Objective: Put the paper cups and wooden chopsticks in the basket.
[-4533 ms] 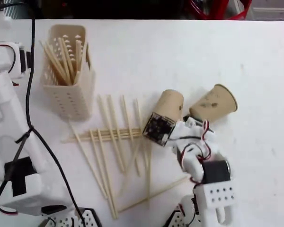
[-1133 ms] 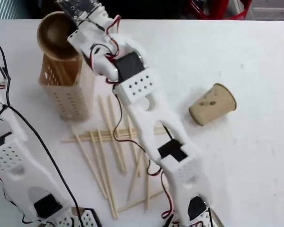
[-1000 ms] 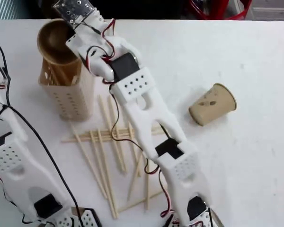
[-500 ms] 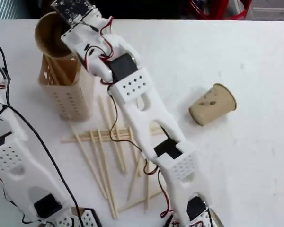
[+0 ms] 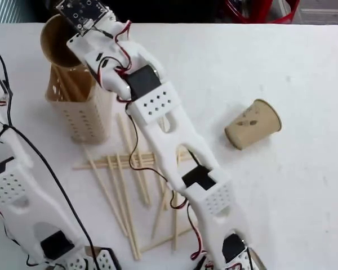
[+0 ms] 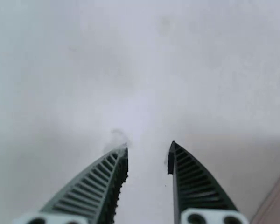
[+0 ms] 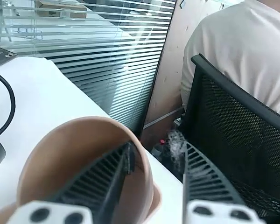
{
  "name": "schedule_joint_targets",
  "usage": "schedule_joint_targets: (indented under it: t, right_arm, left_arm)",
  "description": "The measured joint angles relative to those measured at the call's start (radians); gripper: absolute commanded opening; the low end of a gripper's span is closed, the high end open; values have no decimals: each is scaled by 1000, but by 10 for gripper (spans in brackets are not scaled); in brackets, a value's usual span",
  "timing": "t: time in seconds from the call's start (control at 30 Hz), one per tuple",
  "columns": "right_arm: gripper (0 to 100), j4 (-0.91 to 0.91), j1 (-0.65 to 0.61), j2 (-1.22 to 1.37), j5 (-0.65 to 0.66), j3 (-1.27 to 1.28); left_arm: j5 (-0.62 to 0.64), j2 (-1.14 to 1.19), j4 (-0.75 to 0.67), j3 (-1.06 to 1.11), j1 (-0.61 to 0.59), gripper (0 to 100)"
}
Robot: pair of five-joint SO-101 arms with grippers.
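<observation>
A brown paper cup hangs mouth-up over the far end of the perforated cream basket. My right gripper is open around its rim. In the right wrist view, one finger is inside the cup and the other outside, but the right gripper doesn't pinch the wall. A second paper cup lies on its side on the table to the right. Several wooden chopsticks lie scattered in front of the basket, partly under the right arm. The left gripper is open over bare white table.
The left arm's white body and its black cable take up the table's left side. The table around and beyond the lying cup is bare. Beyond the table, a black mesh chair stands with a person in white behind it.
The right arm lifted a cup from the middle of the table and carried it over the basket. In the last second the cup drifted slightly left and farther back.
</observation>
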Motion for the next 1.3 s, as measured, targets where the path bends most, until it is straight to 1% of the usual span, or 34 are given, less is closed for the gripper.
schedule_joint_targets:
  t: [0.13,0.33,0.43,0.6,0.73,0.8,0.87,0.9,0.97,1.03,1.1,1.17,1.3]
  right_arm:
    - [156,31,-18,0,0,-9]
    - [159,107,-17,0,0,-127]
    - [156,107,-18,0,0,-146]
    - [156,31,-18,57,0,-146]
    - [142,55,-17,69,0,-189]
    - [90,126,-17,54,0,-264]
    - [18,249,-18,15,0,-354]
    - [11,321,-23,-9,0,-400]
    - [29,479,-34,-63,0,-480]
    - [13,644,-35,-107,0,-532]
    - [17,812,-31,-141,18,-566]
    - [16,911,-9,-170,64,-562]
    - [15,947,118,-258,72,-445]
  left_arm:
    - [0,40,-14,0,2,155]
    - [0,68,-41,0,2,155]
    - [0,68,-41,0,6,155]
    - [0,68,-41,0,12,155]
    - [0,68,-41,-18,15,155]
    - [-8,58,-17,-78,15,157]
    - [-37,15,55,-170,15,157]
    - [-55,-14,104,-229,15,157]
    - [-97,-83,210,-359,15,157]
    - [-146,-155,322,-491,15,157]
    - [-196,-224,416,-603,15,157]
    - [-232,-298,443,-631,23,158]
    - [-273,-431,460,-559,46,158]
